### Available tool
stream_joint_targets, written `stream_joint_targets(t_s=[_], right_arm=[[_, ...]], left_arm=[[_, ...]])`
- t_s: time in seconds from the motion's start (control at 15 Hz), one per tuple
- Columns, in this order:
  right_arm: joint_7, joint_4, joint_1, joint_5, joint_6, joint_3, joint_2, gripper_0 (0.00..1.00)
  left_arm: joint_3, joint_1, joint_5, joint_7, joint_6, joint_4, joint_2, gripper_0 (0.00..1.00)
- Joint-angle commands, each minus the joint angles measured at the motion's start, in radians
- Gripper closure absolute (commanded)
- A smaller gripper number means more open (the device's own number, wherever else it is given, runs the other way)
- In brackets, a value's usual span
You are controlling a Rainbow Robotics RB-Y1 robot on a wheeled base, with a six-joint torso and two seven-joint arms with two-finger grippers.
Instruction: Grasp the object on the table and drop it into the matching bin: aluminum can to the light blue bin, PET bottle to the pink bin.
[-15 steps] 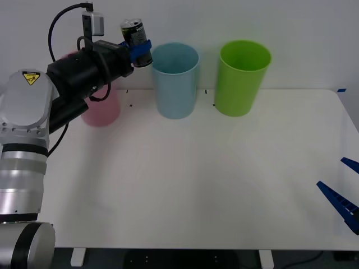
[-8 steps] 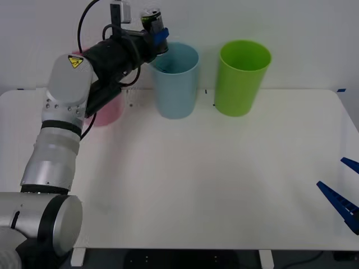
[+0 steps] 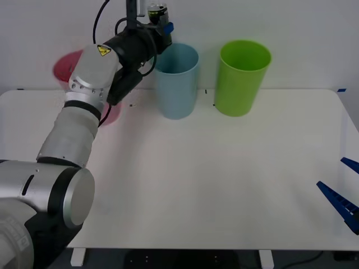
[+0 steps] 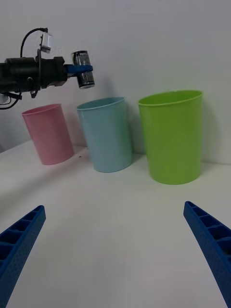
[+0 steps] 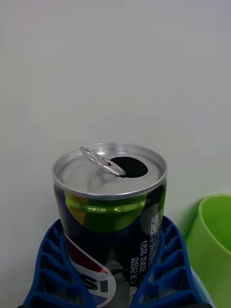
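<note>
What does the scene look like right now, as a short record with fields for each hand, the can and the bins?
left hand: raised above the near-left rim of the light blue bin, shut on the can
right hand: raised over the table's right edge, open, idle
aluminum can: upright in the left hand, opened top, in the air over the light blue bin's rim
light blue bin: middle of the row
pink bin: left of it
lime green bin: right of it
table: white
</note>
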Motion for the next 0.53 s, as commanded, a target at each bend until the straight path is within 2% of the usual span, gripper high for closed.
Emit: stream_joint_targets(t_s=[0.07, 0.47, 0.53], right_arm=[[0.0, 0.0, 0.0, 0.0, 0.0, 0.0, 0.0, 0.0], [0.0, 0.0, 0.0, 0.0, 0.0, 0.0, 0.0, 0.0], [0.0, 0.0, 0.0, 0.0, 0.0, 0.0, 0.0, 0.0]], left_arm=[[-0.008, -0.021, 0.016, -0.043, 0.037, 0.038, -0.022, 1.0], [-0.028, -0.02, 0.028, -0.049, 0.04, 0.04, -0.028, 0.99], [-0.033, -0.02, 0.035, -0.049, 0.04, 0.038, -0.03, 0.94]])
